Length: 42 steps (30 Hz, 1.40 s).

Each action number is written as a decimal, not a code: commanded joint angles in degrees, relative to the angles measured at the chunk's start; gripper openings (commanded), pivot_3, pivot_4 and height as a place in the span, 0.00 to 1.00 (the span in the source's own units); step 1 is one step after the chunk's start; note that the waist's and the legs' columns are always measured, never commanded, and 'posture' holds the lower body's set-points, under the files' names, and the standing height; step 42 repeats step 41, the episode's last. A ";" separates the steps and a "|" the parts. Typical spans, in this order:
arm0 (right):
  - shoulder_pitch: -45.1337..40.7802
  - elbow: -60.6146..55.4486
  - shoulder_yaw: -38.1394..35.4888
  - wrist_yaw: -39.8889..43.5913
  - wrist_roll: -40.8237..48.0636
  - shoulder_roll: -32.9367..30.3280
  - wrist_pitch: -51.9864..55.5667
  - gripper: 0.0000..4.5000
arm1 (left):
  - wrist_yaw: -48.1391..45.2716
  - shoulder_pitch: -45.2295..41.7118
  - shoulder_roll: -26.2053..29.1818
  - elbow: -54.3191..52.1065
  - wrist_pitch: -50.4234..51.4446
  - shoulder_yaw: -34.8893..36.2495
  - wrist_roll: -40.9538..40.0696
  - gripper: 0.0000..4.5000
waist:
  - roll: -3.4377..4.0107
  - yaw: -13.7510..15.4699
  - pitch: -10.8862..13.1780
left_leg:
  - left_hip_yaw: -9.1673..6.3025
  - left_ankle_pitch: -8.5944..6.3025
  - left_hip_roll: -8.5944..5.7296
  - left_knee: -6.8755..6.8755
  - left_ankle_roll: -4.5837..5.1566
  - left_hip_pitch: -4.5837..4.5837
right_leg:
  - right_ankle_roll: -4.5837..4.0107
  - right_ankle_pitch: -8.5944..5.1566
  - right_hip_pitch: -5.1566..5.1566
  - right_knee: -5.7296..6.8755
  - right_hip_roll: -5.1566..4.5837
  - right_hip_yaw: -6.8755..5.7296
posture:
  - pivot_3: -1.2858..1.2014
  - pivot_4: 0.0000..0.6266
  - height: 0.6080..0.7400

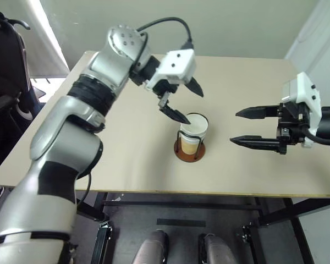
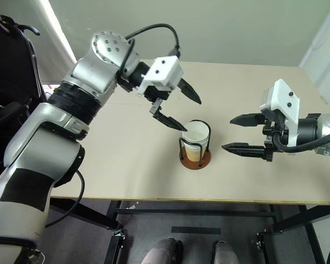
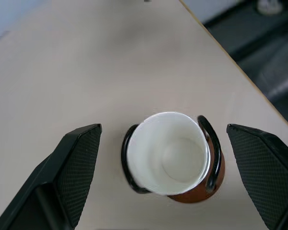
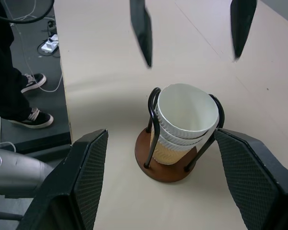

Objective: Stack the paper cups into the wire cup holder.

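Stack: paper cups (image 4: pixel 186 120) nested one in another inside the wire cup holder (image 4: pixel 165 165); right wrist view shows stepped rims, at least three by my count.
Holder position: on the bench (image 1: pixel 126 154), toward the near edge and roughly midway along it; upright, wire loops rising on both sides of the stack.
Left gripper (image 1: pixel 186 101): released, fingers spread wide with nothing between them, poised above and to the left of the top rim; both fingertips well clear of the rim, not touching it.
Right gripper (image 1: pixel 240 126): spread apart, empty, hanging to the right of the holder, apart from it, fingers pointing toward it.
Key relation: stack's long axis is vertical; the left gripper is tilted well off that axis, so its clean way out is upward and away. Left arm is the nearer of the two.
Task state (judgement): stacking looks complete; no loose cups on the bench; what remains is likely a withdrawal without knocking the rim.
View differences: left wrist view looks straight into the top cup, white floor visible, red-brown base peeking out beneath; the nesting cannot be read there. Right wrist view gives the side profile, tan wall and rims, plus a person's shoes on the floor beyond the bench edge.
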 commanded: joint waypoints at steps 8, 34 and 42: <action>-3.30 8.30 4.35 0.17 -5.84 3.89 -3.15 0.80 | 5.65 8.95 3.10 -10.28 17.43 19.15 -0.22 0.99 | -0.01 -0.04 -0.01 | -0.05 0.13 -0.05 0.02 0.08 0.02 | 0.00 0.02 0.04 0.01 -0.01 -0.03 | 0.52 0.24 1.00; -12.63 39.80 -0.19 -13.37 -21.37 23.45 -21.09 0.80 | 51.73 32.73 -2.81 -29.21 27.48 42.69 3.09 0.99 | -0.01 -0.26 0.00 | -0.06 0.34 0.00 -0.06 -0.04 0.42 | -0.31 0.22 0.24 0.11 0.00 -0.04 | 0.52 0.24 1.00; -11.90 45.42 -0.75 -20.99 -25.91 28.23 -25.83 0.80 | 56.43 35.01 -5.27 -30.33 27.08 43.36 3.56 0.99 | 0.00 -0.16 0.00 | -0.11 0.28 -0.03 -0.10 -0.11 0.70 | -0.44 0.26 0.47 0.09 0.00 -0.03 | 0.52 0.24 1.00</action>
